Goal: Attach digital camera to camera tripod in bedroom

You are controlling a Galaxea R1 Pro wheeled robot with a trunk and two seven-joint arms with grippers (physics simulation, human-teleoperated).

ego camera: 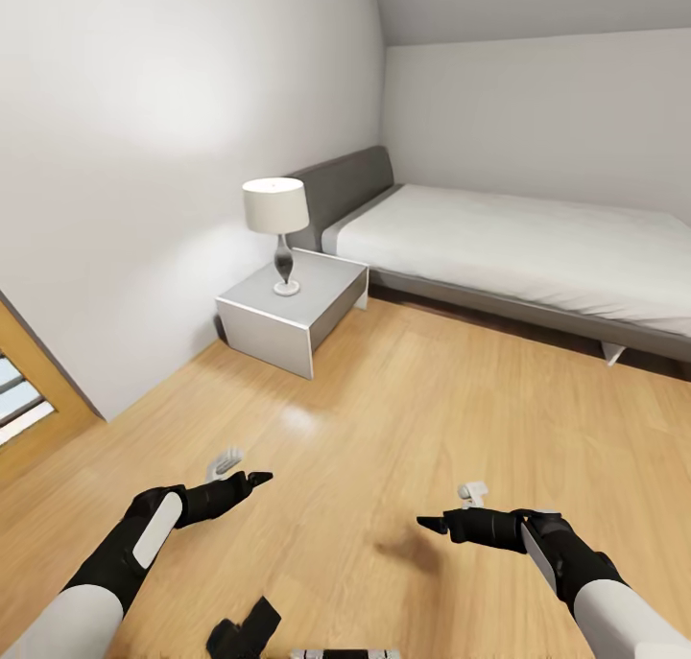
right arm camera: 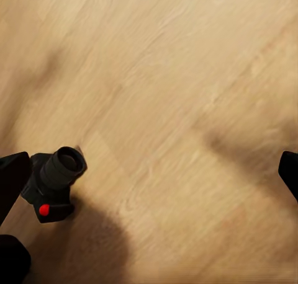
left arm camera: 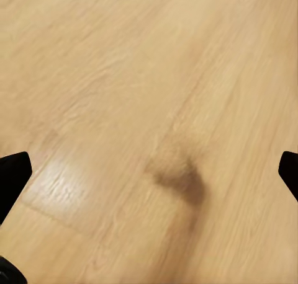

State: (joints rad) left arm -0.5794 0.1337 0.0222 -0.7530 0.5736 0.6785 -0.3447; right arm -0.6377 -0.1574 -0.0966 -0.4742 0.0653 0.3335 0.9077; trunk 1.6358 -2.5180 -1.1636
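Note:
The digital camera [right arm camera: 53, 185], small and black with a lens barrel and a red button, lies on the light wood floor [ego camera: 403, 410] of the bedroom. In the right wrist view it sits just beside one finger of my right gripper [right arm camera: 149, 172], not between the fingers. A small black shape [ego camera: 245, 630] at the bottom edge of the head view looks like the same camera. My right gripper [ego camera: 429, 523] and my left gripper [ego camera: 251, 479] hover low over the floor, both open and empty. The left gripper [left arm camera: 149, 172] has bare floor under it. The camera tripod is out of view.
A grey-headboard bed [ego camera: 518, 247] runs along the far wall at the right. A white nightstand [ego camera: 288, 314] with a lamp [ego camera: 278, 227] stands left of it. A wooden door frame [ego camera: 38, 390] is at the left wall.

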